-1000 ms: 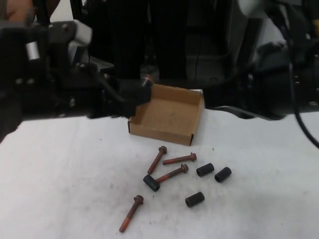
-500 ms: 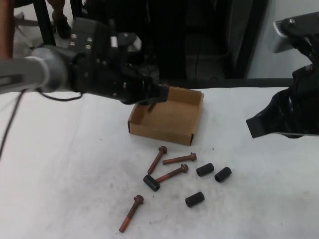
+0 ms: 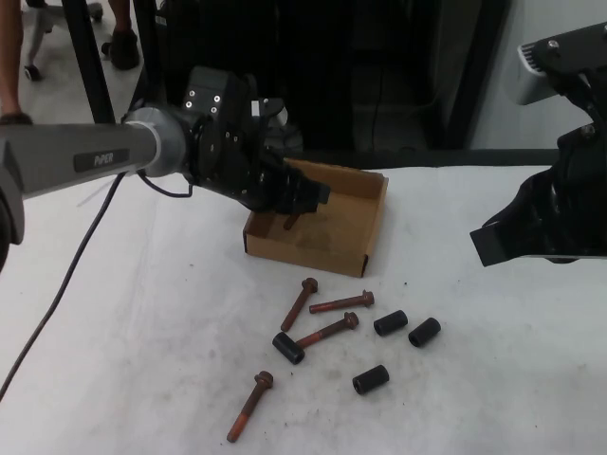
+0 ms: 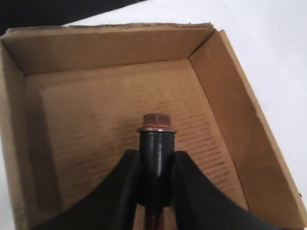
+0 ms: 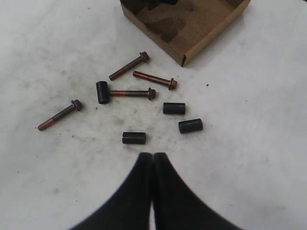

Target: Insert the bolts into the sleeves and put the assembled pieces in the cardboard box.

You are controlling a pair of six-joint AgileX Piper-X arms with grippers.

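My left gripper [image 4: 156, 160] is shut on an assembled piece [image 4: 155, 143], a black sleeve with a rusty bolt through it. It hangs just above the floor of the open cardboard box [image 4: 230, 120]. In the high view this gripper [image 3: 296, 201] sits over the box's [image 3: 365, 232] left half. Several loose bolts [image 5: 128, 66] and black sleeves [image 5: 173, 108] lie on the white bench in front of the box. One sleeve [image 5: 101, 92] sits at the tip of a bolt [image 5: 132, 93]. My right gripper [image 5: 152, 160] is shut and holds nothing, above the bench on the near side of the sleeves.
The right arm [image 3: 545, 227] hangs over the bench's right side. A bolt [image 3: 249, 407] lies apart near the front edge. Dark frames and a person's legs [image 3: 119, 38] stand behind the bench. The white bench top [image 3: 123, 332] spreads to the left.
My left arm has swung in from the back left and brought the assembled piece over the box. The right arm pulled away to the right, then held still.
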